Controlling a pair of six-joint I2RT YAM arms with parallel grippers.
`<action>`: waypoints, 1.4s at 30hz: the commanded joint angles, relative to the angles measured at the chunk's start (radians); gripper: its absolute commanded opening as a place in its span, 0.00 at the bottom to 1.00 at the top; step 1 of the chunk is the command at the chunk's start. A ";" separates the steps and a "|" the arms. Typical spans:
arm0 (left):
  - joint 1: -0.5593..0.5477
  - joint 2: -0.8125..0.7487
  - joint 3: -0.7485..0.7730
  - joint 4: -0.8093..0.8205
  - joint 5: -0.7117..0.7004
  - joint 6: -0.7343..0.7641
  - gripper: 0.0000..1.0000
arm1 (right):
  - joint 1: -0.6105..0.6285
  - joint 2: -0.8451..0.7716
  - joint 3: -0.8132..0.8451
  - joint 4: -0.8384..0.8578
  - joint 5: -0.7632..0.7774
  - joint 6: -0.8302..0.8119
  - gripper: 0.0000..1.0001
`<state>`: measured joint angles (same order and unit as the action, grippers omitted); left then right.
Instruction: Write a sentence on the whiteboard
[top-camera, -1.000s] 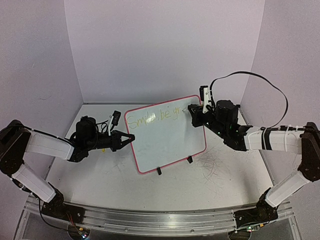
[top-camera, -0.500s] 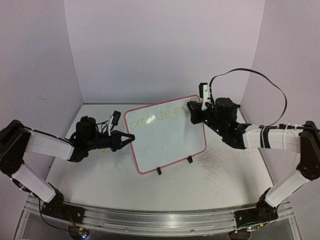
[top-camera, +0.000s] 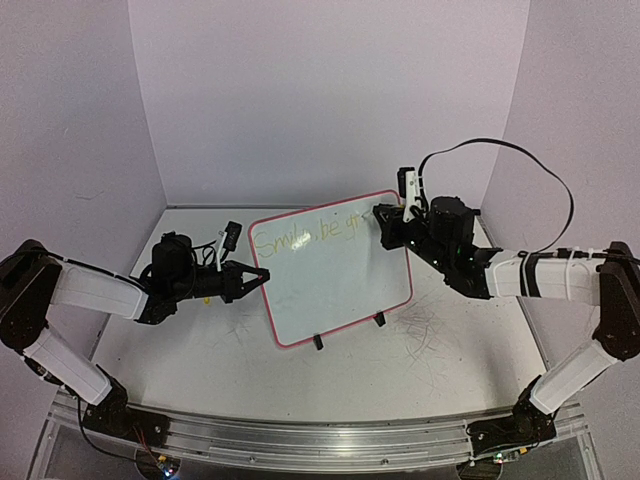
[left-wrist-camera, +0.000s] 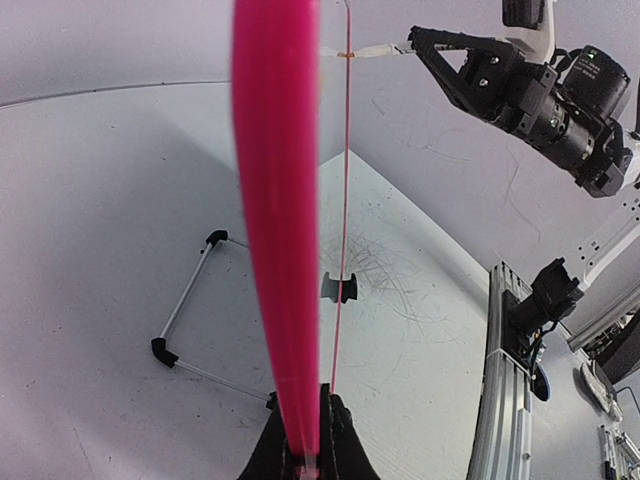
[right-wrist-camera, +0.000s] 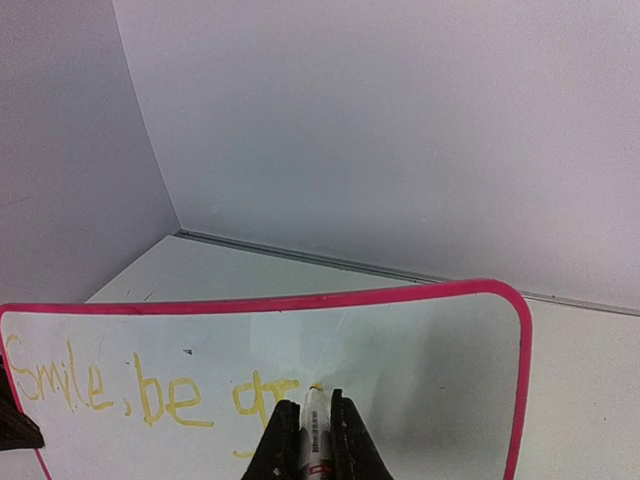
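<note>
Currently one whiteboard (top-camera: 335, 270): left pincer (top-camera: 262, 275) pinches its edge, right pincer (top-camera: 385, 225) pinches one marker (right-wrist-camera: 316, 412) against the sentence (right-wrist-camera: 150, 392)

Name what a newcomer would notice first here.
A pink-framed whiteboard stands mid-table, the left gripper clamping its left edge. Yellow writing reads "Smile, be gr" along its top, where the right gripper holds a marker at the last letter.

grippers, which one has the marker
The right gripper: it pinches the marker at the whiteboard, while the left gripper clamps the board's edge.
</note>
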<state>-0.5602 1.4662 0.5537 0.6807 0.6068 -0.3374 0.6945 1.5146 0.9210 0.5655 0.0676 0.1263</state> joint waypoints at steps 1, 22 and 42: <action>0.009 -0.020 -0.006 -0.010 -0.050 0.069 0.00 | 0.003 -0.011 -0.023 0.001 -0.012 0.018 0.00; 0.009 -0.016 -0.006 -0.010 -0.047 0.070 0.00 | 0.003 -0.012 0.022 0.000 0.076 -0.011 0.00; 0.009 -0.024 -0.015 -0.009 -0.053 0.071 0.00 | 0.003 -0.023 -0.019 -0.020 0.053 0.020 0.00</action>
<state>-0.5602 1.4662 0.5529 0.6807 0.6060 -0.3370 0.6991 1.5139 0.9312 0.5530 0.1154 0.1300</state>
